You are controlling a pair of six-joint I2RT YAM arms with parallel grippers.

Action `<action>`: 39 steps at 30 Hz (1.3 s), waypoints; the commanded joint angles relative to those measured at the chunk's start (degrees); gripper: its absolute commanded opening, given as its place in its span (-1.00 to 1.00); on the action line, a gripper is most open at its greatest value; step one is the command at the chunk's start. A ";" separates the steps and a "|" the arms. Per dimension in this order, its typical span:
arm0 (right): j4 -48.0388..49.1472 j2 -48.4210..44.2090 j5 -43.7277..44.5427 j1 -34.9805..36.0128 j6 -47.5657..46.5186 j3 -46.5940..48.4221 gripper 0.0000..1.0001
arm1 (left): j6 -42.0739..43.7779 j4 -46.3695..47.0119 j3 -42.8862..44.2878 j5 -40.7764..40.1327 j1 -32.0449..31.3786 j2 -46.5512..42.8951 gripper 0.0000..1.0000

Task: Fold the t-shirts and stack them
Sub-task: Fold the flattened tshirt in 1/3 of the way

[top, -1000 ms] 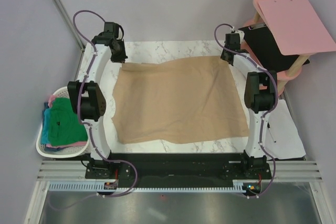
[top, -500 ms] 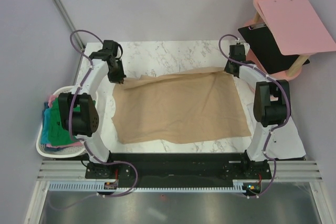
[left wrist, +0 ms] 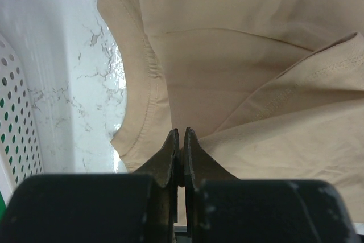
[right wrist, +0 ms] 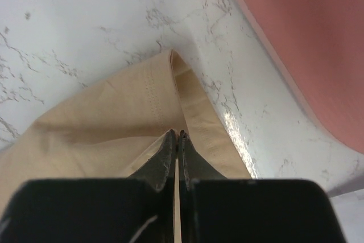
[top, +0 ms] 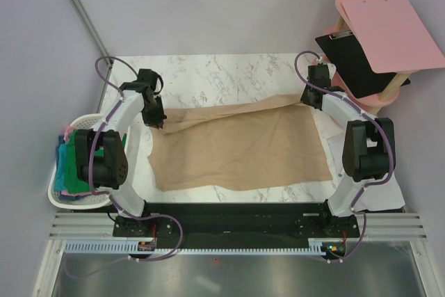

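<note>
Where the marble table [top: 229, 71] is covered, a single tan t-shirt [top: 240, 147] lies spread across its middle, with its near edge flat close to the arms' bases and its far edge raised and rumpled into a slanting ridge. The left gripper [top: 158, 122] sits at the shirt's far-left corner. In the left wrist view its fingers [left wrist: 168, 155] are pressed together with tan cloth pinched between them, the hemmed edge curving away just ahead of the tips. The right gripper [top: 311, 99] sits at the shirt's far-right corner. In the right wrist view its two fingers [right wrist: 167, 152] meet on a folded point of the same cloth, and the stitched hem runs up to bare marble beyond them. The shirt thus stretches between the two grippers, each one clamped on one far corner.

One white basket [top: 78, 204] stands off the table's left edge, beside the left arm. Three more colours of cloth show in it: a green t-shirt [top: 71, 158], a teal-blue t-shirt [top: 61, 170] and a pink t-shirt [top: 67, 131], bundled so that I cannot tell how many garments each colour makes up. One black clipboard [top: 393, 33] rests at the far right, well apart from the shirt.
</note>
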 commanded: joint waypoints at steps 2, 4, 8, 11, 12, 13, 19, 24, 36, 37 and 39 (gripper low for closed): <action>-3.13 0.48 -0.08 0.15 0.97 -2.81 -0.85 | -1.25 0.23 -2.24 -0.31 -0.30 -3.10 -0.96; -3.39 1.80 -1.22 0.15 0.71 -2.81 -0.41 | -0.99 0.14 -2.85 -0.05 -0.48 -4.06 -0.96; -2.60 2.68 -3.16 0.23 0.62 -3.51 0.36 | -0.64 -0.13 -3.91 1.09 -1.53 -7.92 -0.96; -2.25 2.51 -3.60 0.32 0.53 -3.25 0.93 | -0.64 -1.53 -4.17 1.45 -2.32 -9.68 -0.96; -2.25 2.33 -3.77 0.23 0.36 -3.17 0.96 | -0.64 -2.05 -4.35 1.45 -2.67 -9.95 -0.96; -2.25 2.24 -3.78 0.23 0.27 -2.99 0.96 | -0.64 -2.49 -4.52 1.71 -3.28 -10.22 -0.96; -2.25 1.63 -4.30 0.32 -0.09 -3.25 0.96 | -1.51 -6.45 -8.47 1.10 -6.45 -10.31 -0.96; -2.25 1.10 -4.92 0.32 -0.17 -3.34 0.96 | -2.57 -8.83 -14.19 -1.89 -7.77 -10.56 0.05; -2.16 1.10 -5.80 0.32 -0.26 -3.16 0.96 | 0.50 5.22 -4.53 5.47 -10.84 -7.59 0.87; -2.16 1.19 -5.80 0.32 -0.26 -3.16 0.96 | 0.94 6.54 -4.44 6.45 -11.37 -6.54 0.85; -2.25 1.45 -5.80 0.32 -0.26 -3.16 0.96 | 1.21 9.00 -3.21 8.55 -12.77 -2.94 0.81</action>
